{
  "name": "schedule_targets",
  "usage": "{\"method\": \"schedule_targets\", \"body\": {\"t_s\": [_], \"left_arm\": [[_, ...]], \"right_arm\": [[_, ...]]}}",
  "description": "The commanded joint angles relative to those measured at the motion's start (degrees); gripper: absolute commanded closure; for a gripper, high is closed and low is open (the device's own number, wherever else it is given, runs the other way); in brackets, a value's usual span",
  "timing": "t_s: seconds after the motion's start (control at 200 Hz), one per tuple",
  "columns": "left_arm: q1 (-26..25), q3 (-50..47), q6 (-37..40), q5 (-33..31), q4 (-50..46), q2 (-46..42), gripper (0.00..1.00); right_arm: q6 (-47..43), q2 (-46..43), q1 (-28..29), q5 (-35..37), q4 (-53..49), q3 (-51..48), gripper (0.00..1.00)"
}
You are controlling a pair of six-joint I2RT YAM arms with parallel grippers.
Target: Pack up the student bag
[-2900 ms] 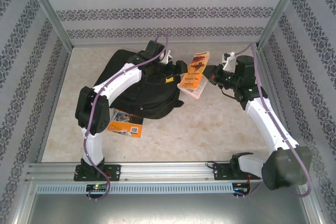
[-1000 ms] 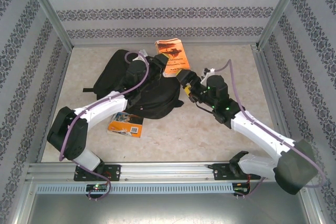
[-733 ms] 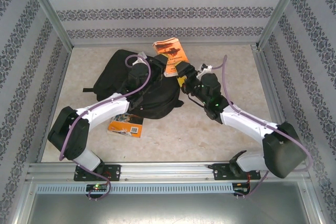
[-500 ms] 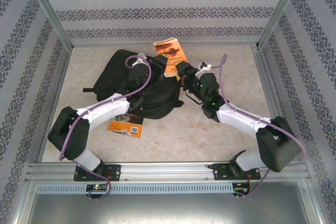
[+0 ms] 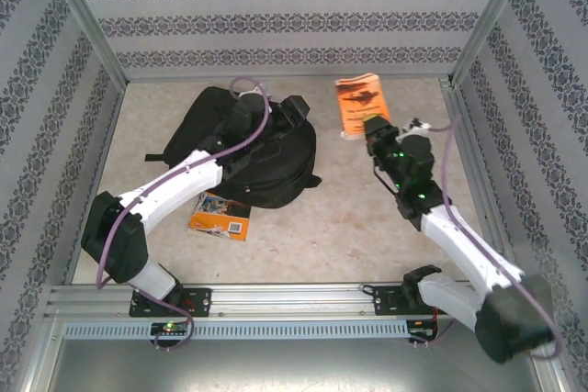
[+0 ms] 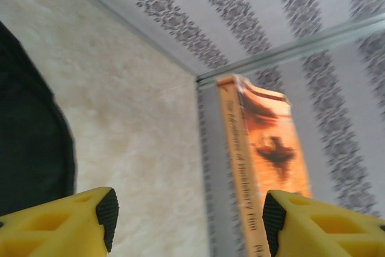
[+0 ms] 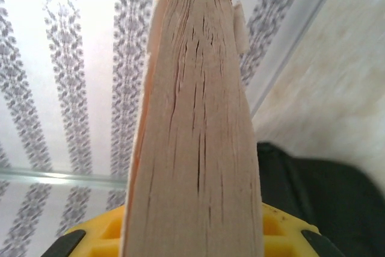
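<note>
Student bag: The student bag [image 5: 262,161] lies slumped on the desk [image 5: 367,227], left of centre and toward the back wall, with the left arm reaching over it.
Look: It is large, black and made of soft fabric, with a rounded outline, and is by far the biggest thing on the desk. A thin strap trails from its left edge. The top view does not show whether a zipper stands open.
Handling: It is likely limp and light, so it should sag and fold rather than keep its shape. The cloth looks neither slippery nor fragile. The mouth will probably collapse unless something holds it apart.
Where to take hold: A gathered fold at the rim of the opening, or a strap, seems best. A flat panel offers little to pinch.
Left fingers: The left fingers [image 6: 103,213] are spread wide with nothing between them. They are poised over the bag's upper right edge.
Right fingers: The right fingers [image 7: 284,226] are pinching an orange book [image 5: 358,106] by its lower end. The book is raised upright to the right of the bag, clear of it.
Also on the desk: A second book [image 5: 220,219] lies flat at the bag's near edge.
</note>
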Motion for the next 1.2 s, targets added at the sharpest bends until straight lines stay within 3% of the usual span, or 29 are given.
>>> {"method": "schedule_targets", "body": {"t_s": [0.0,0.205,0.41,0.759,1.194], "left_arm": [[-2.2,9.1,18.5,-0.6,-29.1,3.9,0.3],[-8.8,28.0,28.4,-10.8,-53.7,19.1,0.23],[-13.7,40.2,32.6,-22.6,-64.6,29.3,0.22],[-14.6,42.9,35.5,-26.7,-66.1,33.3,0.33],[-12.9,41.7,37.7,-24.9,-64.2,34.2,0.49]], "right_arm": [[-7.8,-7.2,-4.3,-1.3,-10.8,-2.0,1.0],[-7.8,-13.8,-12.6,-8.3,-14.7,-8.1,1.0],[-8.2,-14.9,-14.4,-11.4,-14.7,-10.4,1.0],[-7.5,-14.8,-14.7,-13.6,-13.0,-12.4,1.0],[-6.6,-14.2,-15.0,-14.8,-12.2,-12.7,1.0]]}}
